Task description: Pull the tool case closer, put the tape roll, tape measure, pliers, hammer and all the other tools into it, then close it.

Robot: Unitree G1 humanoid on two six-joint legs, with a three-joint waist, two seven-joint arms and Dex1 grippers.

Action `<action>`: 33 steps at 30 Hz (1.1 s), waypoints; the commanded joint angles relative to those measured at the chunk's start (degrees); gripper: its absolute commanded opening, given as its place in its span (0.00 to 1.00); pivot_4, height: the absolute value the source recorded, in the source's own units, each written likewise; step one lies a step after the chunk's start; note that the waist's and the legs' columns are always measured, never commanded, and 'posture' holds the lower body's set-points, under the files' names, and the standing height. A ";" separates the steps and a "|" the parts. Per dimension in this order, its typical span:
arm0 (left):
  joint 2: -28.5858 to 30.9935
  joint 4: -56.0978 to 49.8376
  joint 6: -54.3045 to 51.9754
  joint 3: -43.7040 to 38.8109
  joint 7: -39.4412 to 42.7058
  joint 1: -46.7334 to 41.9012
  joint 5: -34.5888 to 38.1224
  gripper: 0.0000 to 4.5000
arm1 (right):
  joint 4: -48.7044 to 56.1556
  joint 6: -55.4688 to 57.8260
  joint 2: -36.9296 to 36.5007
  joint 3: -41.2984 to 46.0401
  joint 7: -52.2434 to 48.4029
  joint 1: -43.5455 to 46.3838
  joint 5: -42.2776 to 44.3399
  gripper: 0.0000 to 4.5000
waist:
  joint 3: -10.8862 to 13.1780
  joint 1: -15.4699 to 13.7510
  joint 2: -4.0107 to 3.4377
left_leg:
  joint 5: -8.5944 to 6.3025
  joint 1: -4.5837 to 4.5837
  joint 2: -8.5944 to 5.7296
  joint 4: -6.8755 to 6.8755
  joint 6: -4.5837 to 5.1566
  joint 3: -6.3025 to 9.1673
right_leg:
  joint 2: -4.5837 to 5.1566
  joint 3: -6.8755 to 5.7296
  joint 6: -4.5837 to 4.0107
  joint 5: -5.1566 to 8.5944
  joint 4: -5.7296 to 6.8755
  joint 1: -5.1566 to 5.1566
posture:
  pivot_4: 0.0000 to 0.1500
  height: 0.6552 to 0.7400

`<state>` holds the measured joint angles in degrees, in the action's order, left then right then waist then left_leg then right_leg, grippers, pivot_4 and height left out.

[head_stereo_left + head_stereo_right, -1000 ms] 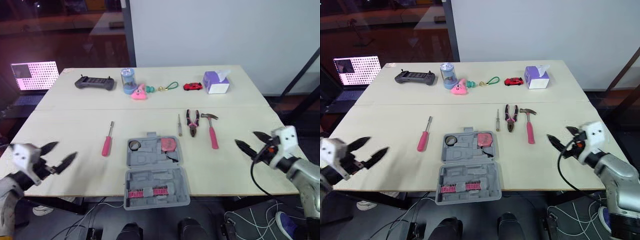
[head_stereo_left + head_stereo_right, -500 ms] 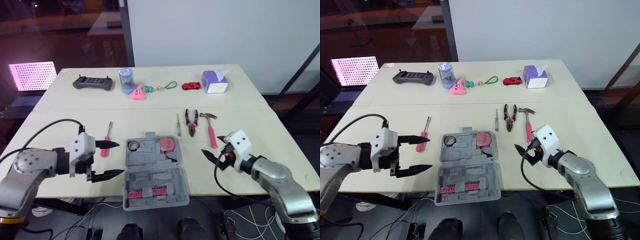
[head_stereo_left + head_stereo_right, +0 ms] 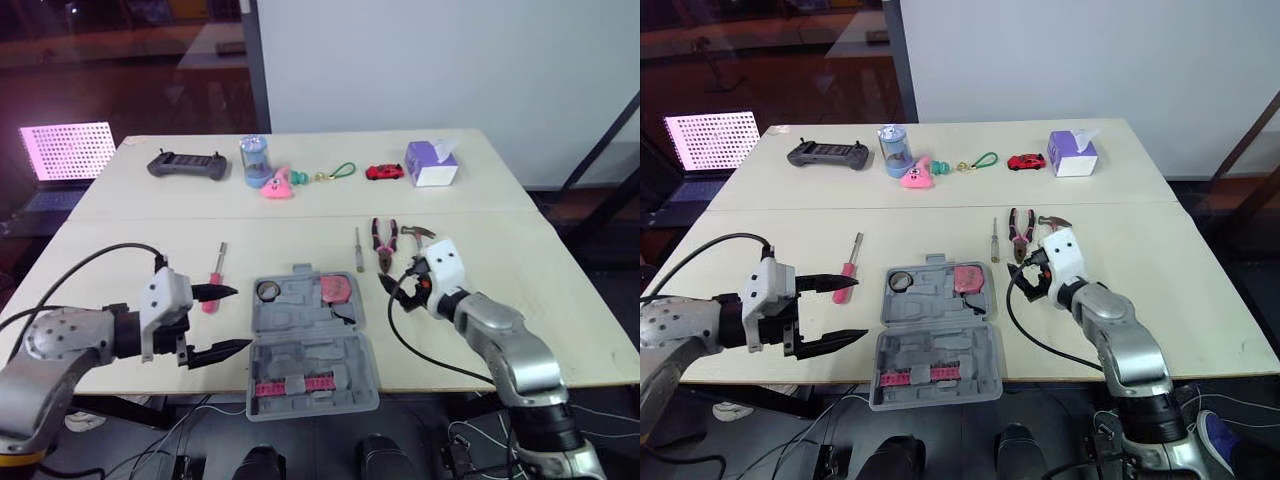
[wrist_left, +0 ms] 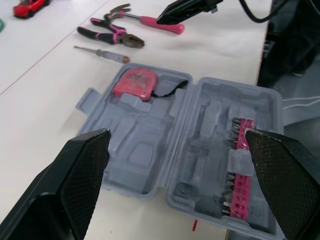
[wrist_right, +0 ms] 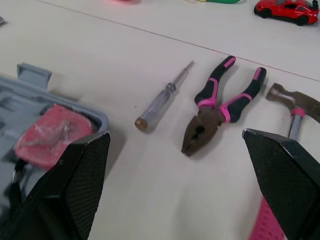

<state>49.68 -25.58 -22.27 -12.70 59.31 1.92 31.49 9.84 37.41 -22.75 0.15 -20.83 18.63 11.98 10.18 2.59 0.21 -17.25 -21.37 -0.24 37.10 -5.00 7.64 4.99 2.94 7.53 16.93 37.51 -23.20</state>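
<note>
The open grey plastic tool case lies between the grippers, a pink tape measure and black tape roll in its far half. The left gripper hangs just left of it, fingers spread wide, empty; the right gripper, equally wide and empty, is beside the pink-handled pliers and hammer

Tool case: was one
Screwdrivers: were two
Pliers: was one pair
Hammer: was one
Tape measure: was one
Tape roll: was one
</note>
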 commanded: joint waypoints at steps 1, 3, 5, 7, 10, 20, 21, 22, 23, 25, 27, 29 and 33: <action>-0.55 -3.02 -0.50 -1.86 -1.96 0.83 0.72 1.00 | -5.70 -0.42 2.26 0.39 2.74 5.09 -1.40 0.99 | 0.00 0.02 0.00 | 0.00 0.00 0.00 0.01 0.00 0.00 | 0.00 0.00 0.00 0.00 0.00 0.00 | 1.00 1.00; -0.95 -3.66 -0.89 -2.02 -2.86 1.27 0.92 1.00 | -9.89 -0.87 3.58 0.62 4.18 7.71 -2.22 0.99 | 0.00 0.05 -0.01 | 0.00 0.01 0.00 0.01 -0.01 0.00 | -0.01 0.00 0.00 0.00 0.01 0.00 | 1.00 1.00; -1.26 -4.24 -1.34 -2.10 -3.65 1.53 1.12 1.00 | -13.42 -1.45 4.72 0.92 5.08 9.79 -2.58 0.99 | 0.00 0.06 -0.01 | 0.00 0.00 0.00 -0.01 0.00 0.00 | -0.01 0.00 0.00 0.00 0.02 -0.02 | 1.00 1.00; -1.50 -4.76 -1.76 -1.85 -4.61 1.79 1.04 1.00 | -17.43 -1.97 5.87 1.13 5.89 11.92 -2.89 0.99 | 0.00 0.11 0.00 | 0.00 -0.01 0.00 -0.02 0.00 0.00 | -0.01 0.00 0.00 0.00 0.01 -0.04 | 1.00 1.00; -2.60 -5.27 -2.48 -0.44 -7.00 0.89 0.56 1.00 | -26.53 -4.41 8.09 1.19 7.61 16.54 -3.91 0.99 | 0.01 0.22 -0.02 | 0.01 0.00 0.00 0.00 -0.01 -0.02 | -0.01 0.00 -0.01 0.00 0.02 -0.04 | 1.00 1.00; -3.47 -7.49 -4.12 -0.88 -10.23 1.57 0.66 1.00 | -46.37 -14.28 11.05 1.93 10.27 23.95 -6.19 0.99 | 0.01 1.47 -0.02 | 0.02 -0.02 0.00 -0.02 -0.04 -0.01 | 0.00 0.00 -0.01 -0.01 0.04 -0.07 | 1.00 1.00; -3.41 -7.52 -4.21 -1.16 -10.44 1.57 0.76 1.00 | -47.65 -15.07 11.05 2.00 10.51 24.34 -6.34 0.99 | 0.01 1.50 -0.02 | 0.02 -0.01 0.00 -0.02 -0.04 -0.01 | -0.01 0.00 -0.01 0.00 0.05 -0.07 | 1.00 1.00; -3.34 -7.47 -4.28 -1.33 -10.62 1.53 0.77 1.00 | -49.03 -15.79 11.11 1.99 10.77 24.69 -6.53 0.99 | 0.01 1.52 -0.02 | 0.02 -0.01 0.00 -0.02 -0.04 -0.01 | -0.01 0.00 -0.01 0.00 0.05 -0.08 | 1.00 1.00; -3.29 -7.43 -4.33 -1.37 -10.70 1.50 0.78 1.00 | -50.20 -16.50 11.24 2.01 11.04 24.94 -6.71 0.99 | 0.01 1.57 -0.03 | 0.02 -0.01 0.00 -0.03 -0.04 -0.01 | -0.01 0.00 -0.01 0.00 0.05 -0.08 | 1.00 1.00; -3.22 -7.31 -4.35 -1.30 -10.76 1.45 0.63 1.00 | -52.34 -18.30 11.82 2.26 10.69 25.50 -6.40 0.99 | 0.01 1.62 -0.02 | 0.02 -0.01 0.00 -0.02 -0.04 -0.02 | -0.01 0.02 -0.01 0.00 0.05 -0.08 | 1.00 1.00; -3.18 -7.07 -4.24 -1.09 -10.78 1.31 0.34 1.00 | -54.91 -20.40 12.42 2.50 10.43 26.33 -6.26 0.94 | 0.01 1.62 -0.02 | 0.02 -0.01 0.00 -0.02 -0.04 -0.01 | -0.02 0.01 -0.01 0.00 0.05 -0.08 | 1.00 1.00; -3.18 -6.82 -4.18 -0.75 -10.83 1.02 0.09 1.00 | -57.87 -22.37 12.78 2.75 10.48 27.31 -6.54 0.82 | 0.01 1.66 -0.03 | 0.02 0.00 0.00 -0.02 -0.04 -0.01 | -0.01 0.02 -0.01 -0.01 0.05 -0.08 | 1.00 1.00; -3.24 -6.31 -4.18 -0.45 -11.01 0.37 -0.20 1.00 | -63.66 -25.83 13.07 3.52 10.28 29.42 -6.74 0.41 | 0.00 1.72 -0.03 | 0.02 0.00 0.00 -0.02 -0.04 -0.01 | -0.02 0.02 -0.01 0.00 0.05 -0.08 | 1.00 1.00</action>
<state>46.04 -31.42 -26.94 -12.39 48.48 2.83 31.60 -52.37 13.01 -10.44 3.24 -10.02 46.80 5.11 10.18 4.31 0.19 -17.23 -21.36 -0.24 37.08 -5.05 7.62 4.98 2.95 7.52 16.92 37.56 -23.28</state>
